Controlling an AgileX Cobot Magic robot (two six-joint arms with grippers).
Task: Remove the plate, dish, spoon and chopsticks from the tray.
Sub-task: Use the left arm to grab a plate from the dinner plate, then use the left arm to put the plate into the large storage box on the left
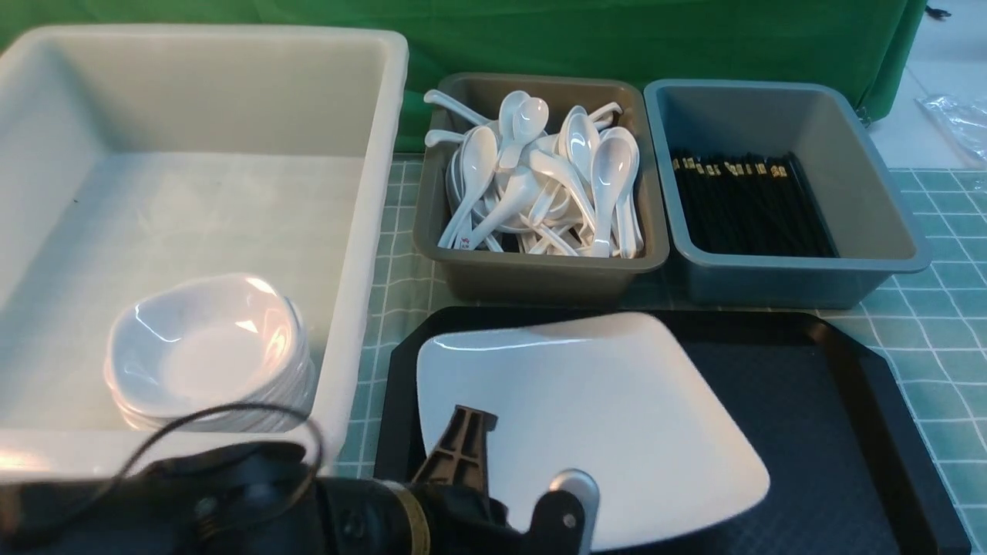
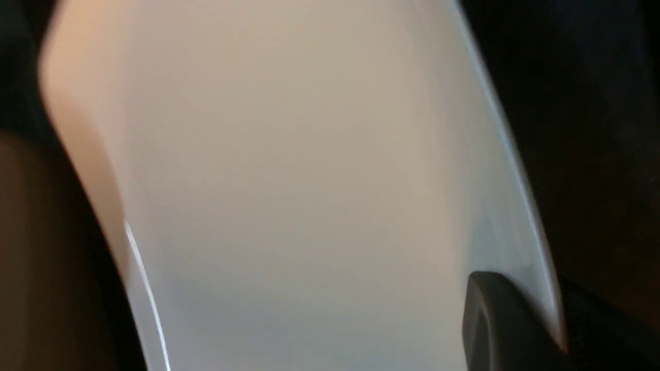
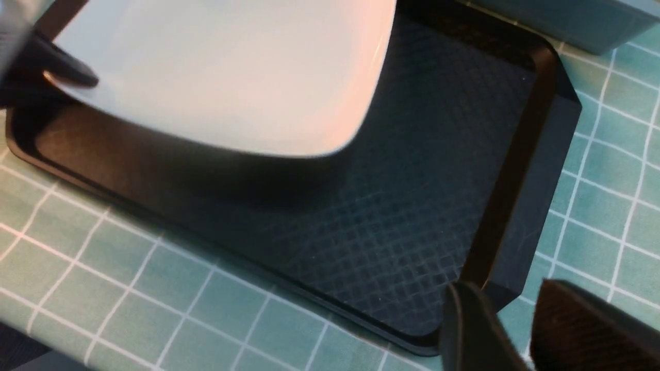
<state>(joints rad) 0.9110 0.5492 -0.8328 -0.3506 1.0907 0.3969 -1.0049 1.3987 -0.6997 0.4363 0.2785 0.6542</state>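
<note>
Left gripper [image 1: 524, 478] clamps the white plate [image 1: 586, 416], tilted above the black tray [image 1: 810, 401]. One white tub [image 1: 370, 193] of stacked dishes [image 1: 208, 347] sits left; two bins behind hold spoons [image 1: 540, 177] and chopsticks [image 1: 740, 200]. Only the right wrist view shows the right gripper [image 3: 508, 330], jaws slightly parted over the tray's corner.

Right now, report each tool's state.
Left tool: shut on the white plate, gripping its near edge over the tray.
Right tool: holding nothing; partly open.
</note>
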